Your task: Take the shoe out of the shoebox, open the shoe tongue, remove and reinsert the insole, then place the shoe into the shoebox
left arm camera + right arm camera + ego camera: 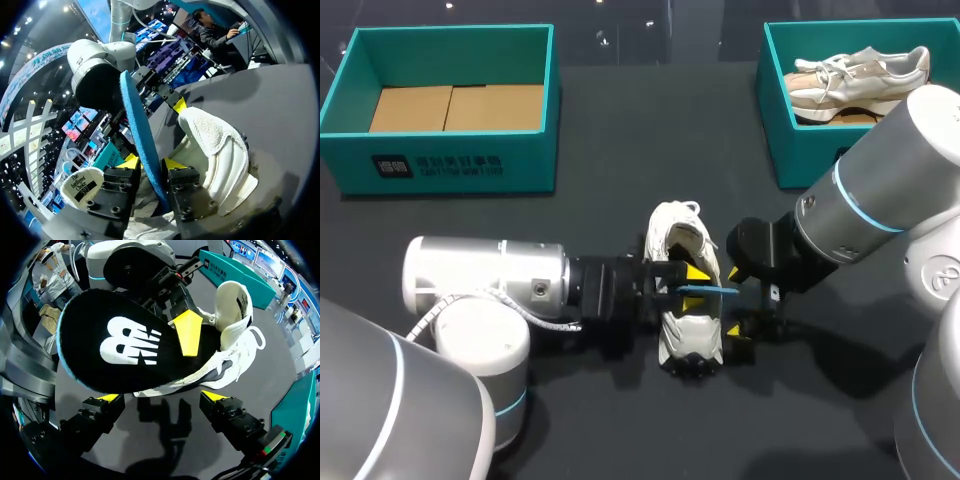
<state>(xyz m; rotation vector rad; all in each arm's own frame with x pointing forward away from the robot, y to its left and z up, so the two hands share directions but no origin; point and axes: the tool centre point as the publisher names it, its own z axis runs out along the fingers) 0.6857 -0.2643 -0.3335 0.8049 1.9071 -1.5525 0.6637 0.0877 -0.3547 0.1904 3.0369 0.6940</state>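
A white shoe lies on the dark table, toe away from me, its tongue folded up. The insole, blue below and black on top, stands on edge out of the shoe's opening. My left gripper reaches in from the left with the insole between its fingers. The fingers are slightly apart, with a thin gap at one side of the insole. My right gripper is wide open beside the shoe's right side and holds nothing; the shoe lies ahead of it.
A teal shoebox with a bare cardboard floor stands at the back left. A second teal box at the back right holds another pale shoe. My right arm's thick body partly hides that box's near corner.
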